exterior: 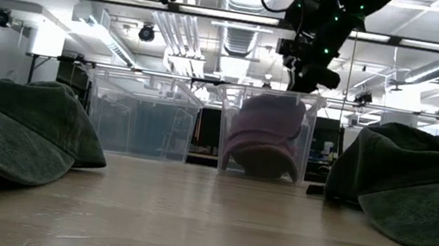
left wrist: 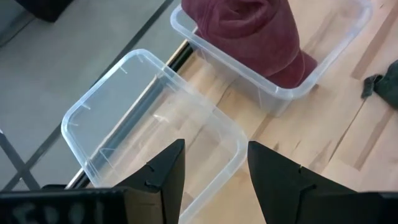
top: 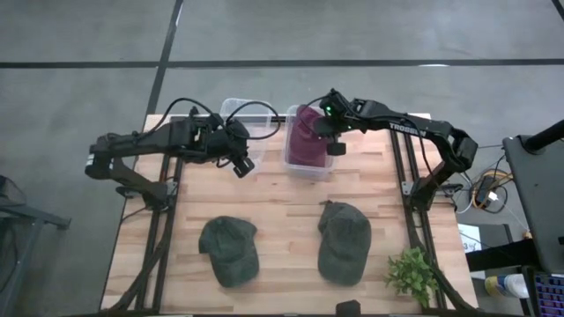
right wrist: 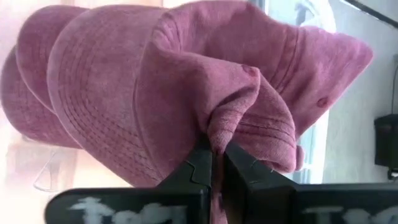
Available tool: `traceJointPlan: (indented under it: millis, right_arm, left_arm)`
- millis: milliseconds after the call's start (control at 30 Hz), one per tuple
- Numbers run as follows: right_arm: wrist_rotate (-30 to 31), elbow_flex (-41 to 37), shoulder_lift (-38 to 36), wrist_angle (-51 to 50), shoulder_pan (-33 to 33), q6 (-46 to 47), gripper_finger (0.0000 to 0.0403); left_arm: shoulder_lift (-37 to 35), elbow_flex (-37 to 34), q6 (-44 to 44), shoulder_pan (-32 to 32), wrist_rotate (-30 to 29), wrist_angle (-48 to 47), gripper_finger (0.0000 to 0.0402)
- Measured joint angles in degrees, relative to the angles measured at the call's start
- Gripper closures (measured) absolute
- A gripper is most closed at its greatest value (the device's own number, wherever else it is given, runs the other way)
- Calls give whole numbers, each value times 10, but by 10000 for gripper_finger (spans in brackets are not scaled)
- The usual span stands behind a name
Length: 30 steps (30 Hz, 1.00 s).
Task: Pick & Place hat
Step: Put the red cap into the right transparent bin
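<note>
The right gripper (right wrist: 216, 163) is pinched on a fold of the maroon cap (top: 306, 139), which sits crumpled in the right clear bin (top: 310, 169). Its long axis seems to run front to back along the bin, though the brim's direction is hard to tell. The left gripper (left wrist: 214, 163), fingers apart and holding nothing, hovers over the empty left bin (left wrist: 155, 140). Two green caps (top: 229, 249) lie nearer the table's front edge.

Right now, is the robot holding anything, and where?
The right gripper pinches a fold of the maroon hat over its bin. The left gripper holds nothing.
</note>
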Motion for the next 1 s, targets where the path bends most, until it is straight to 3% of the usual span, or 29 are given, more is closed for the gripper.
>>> traceJointPlan:
  millis: [233,533,733,1000]
  right_arm:
    - [-2,-5,0,5,-12,1,370]
    - [1,7,-1,2,-11,40,284]
    - [2,40,-13,-74,6,59,234]
    - [2,126,-22,-147,27,100,220]
  left_arm:
    - [0,-10,0,0,-2,19,234]
    - [-1,-13,0,0,3,28,234]
    - [-1,-13,3,0,3,28,234]
    - [-1,-13,20,0,3,30,234]
